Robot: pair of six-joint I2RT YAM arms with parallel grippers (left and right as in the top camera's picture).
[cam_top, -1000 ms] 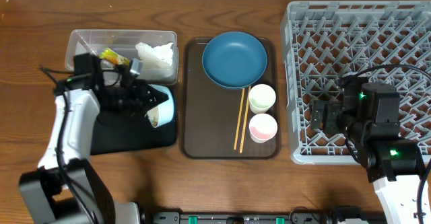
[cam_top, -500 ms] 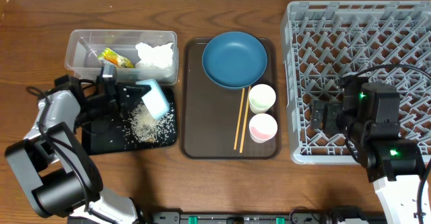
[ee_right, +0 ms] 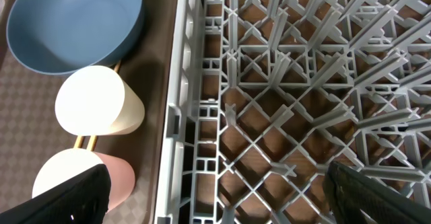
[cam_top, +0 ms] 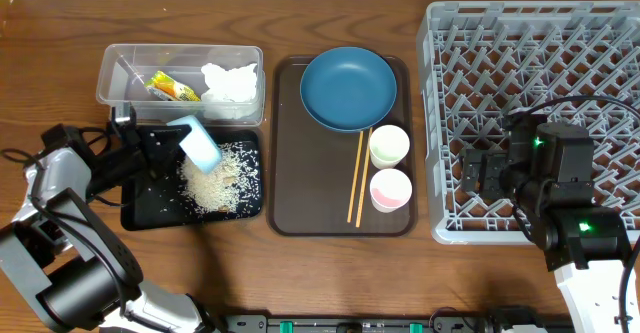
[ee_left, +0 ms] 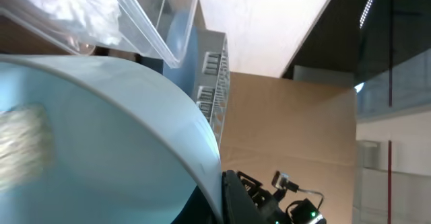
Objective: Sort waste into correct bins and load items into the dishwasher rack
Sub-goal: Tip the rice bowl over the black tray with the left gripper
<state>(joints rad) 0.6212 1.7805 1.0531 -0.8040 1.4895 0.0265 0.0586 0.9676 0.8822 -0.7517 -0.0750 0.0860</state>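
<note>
Left gripper (cam_top: 170,143) clamps tipped bowl (cam_top: 200,146); rice (cam_top: 218,178) dumped on black tray (cam_top: 148,209) beneath. Wrapper (cam_top: 168,88), tissue (cam_top: 230,81) binned. Right gripper (ee_right: 215,197) wide over empty rack (ee_right: 283,83); plate (cam_top: 348,88), cups (cam_top: 389,146), chopsticks (cam_top: 356,178) not loaded.

Bare counter (cam_top: 330,273) runs along the robot's side of both trays and left of the tub (cam_top: 112,73); only thin strips part the black tray (cam_top: 140,211) from the brown tray (cam_top: 295,193), and that from the rack (cam_top: 432,123). Over the black tray the left gripper (cam_top: 172,141), clamping the tilted bowl (cam_top: 203,148), blocks the way, with the tub just behind. The right gripper (cam_top: 478,173), jaws apart, hangs over the rack's upright pegs (ee_right: 323,69), the cups (cam_top: 389,145) just outside its wall.
</note>
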